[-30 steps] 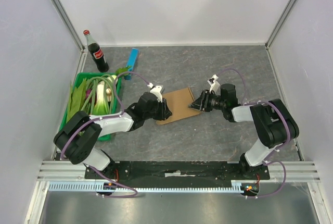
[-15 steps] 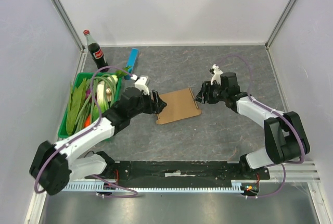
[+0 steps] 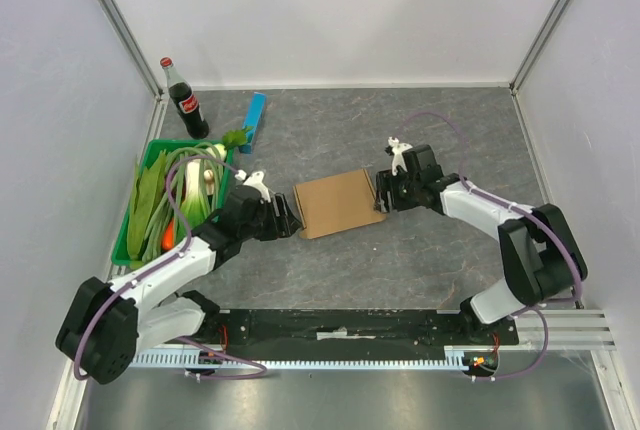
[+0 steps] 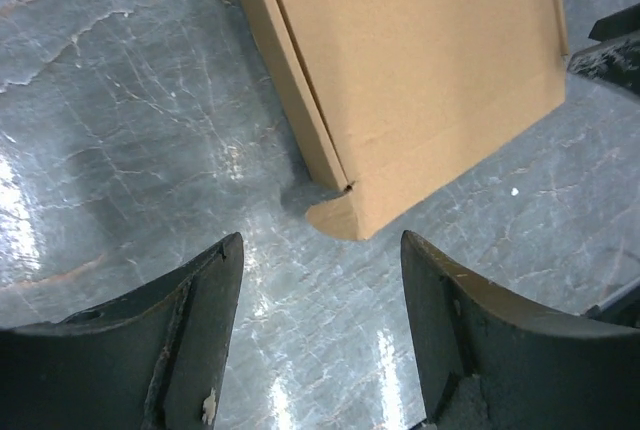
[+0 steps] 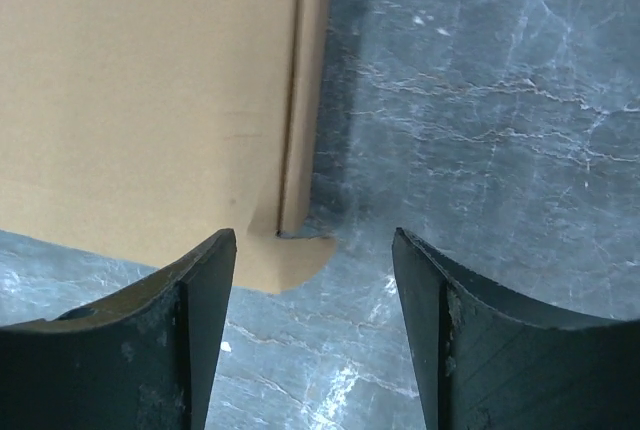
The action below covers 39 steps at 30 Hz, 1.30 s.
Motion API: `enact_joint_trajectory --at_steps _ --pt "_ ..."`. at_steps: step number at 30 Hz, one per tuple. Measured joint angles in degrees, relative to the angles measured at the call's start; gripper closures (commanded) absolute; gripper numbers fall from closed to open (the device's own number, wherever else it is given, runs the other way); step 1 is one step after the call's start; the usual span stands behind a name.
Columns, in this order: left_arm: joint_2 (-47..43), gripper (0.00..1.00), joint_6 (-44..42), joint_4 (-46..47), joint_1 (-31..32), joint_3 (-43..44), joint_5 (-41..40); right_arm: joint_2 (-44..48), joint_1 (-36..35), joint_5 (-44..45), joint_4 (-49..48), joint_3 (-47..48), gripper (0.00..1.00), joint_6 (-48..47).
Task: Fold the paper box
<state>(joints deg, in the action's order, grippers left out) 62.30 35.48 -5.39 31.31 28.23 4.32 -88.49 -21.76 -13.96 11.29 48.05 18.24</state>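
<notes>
A robotics lab test cell is indicated. A grey stone-patterned table (image 3: 420, 250) is enclosed by plain white panels (image 3: 350, 10) held in aluminium posts (image 3: 115, 15). At six o'clock a left arm (image 3: 170, 270) and a right arm (image 3: 495, 212) are bolted to a black plate (image 3: 340, 325) on an aluminium rail (image 3: 130, 328), with purple cables (image 3: 440, 117) exposed. Props are gathered at ten o'clock: a cola bottle (image 3: 185, 102), a green crate (image 3: 150, 153) of leeks, a blue bar (image 3: 256, 120).

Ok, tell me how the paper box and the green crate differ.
The paper box is flat brown cardboard; the green crate is a walled tub. The paper box lies mid-table; the green crate sits at the left edge. The paper box carries nothing; the green crate is full of leafy vegetables. Both rest on the grey table, ungripped.
</notes>
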Motion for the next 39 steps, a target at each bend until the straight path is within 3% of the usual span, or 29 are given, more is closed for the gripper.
enact_joint_trajectory --at_steps 4,9,13,16,20,25,29,39 --pt "-3.5 0.32 1.8 0.4 0.0 -1.1 0.3 5.1 -9.0 10.3 2.5 -0.1 0.26 -3.4" --pt "-13.6 0.31 6.1 -3.5 -0.1 -1.6 -6.0 11.0 -32.7 30.1 2.0 0.1 0.26 -13.6" --pt "-25.4 0.31 11.5 -10.1 -0.1 -1.6 -13.3 10.5 -49.5 46.5 -6.7 -5.6 0.31 -27.6" --pt "-31.6 0.31 13.9 -13.5 -0.1 -1.7 -16.0 8.2 -55.6 52.9 -12.5 -11.6 0.39 -37.0" --pt "-36.8 0.31 15.3 -17.0 -0.1 -2.0 -18.1 1.7 -57.4 59.5 -17.9 -13.5 0.50 -44.8" --pt "-39.5 0.31 15.7 -19.9 -0.1 -2.5 -18.5 -5.3 -57.4 63.1 -24.7 -13.5 0.41 -50.1" --pt "-40.9 0.31 15.7 -21.9 -0.1 -2.5 -18.4 -10.9 -57.3 66.3 -30.3 -13.5 0.44 -53.2" --pt "-44.9 0.32 15.7 -24.8 -0.1 -2.5 -18.8 -19.0 -54.4 72.6 -44.5 -12.9 0.73 -61.5"
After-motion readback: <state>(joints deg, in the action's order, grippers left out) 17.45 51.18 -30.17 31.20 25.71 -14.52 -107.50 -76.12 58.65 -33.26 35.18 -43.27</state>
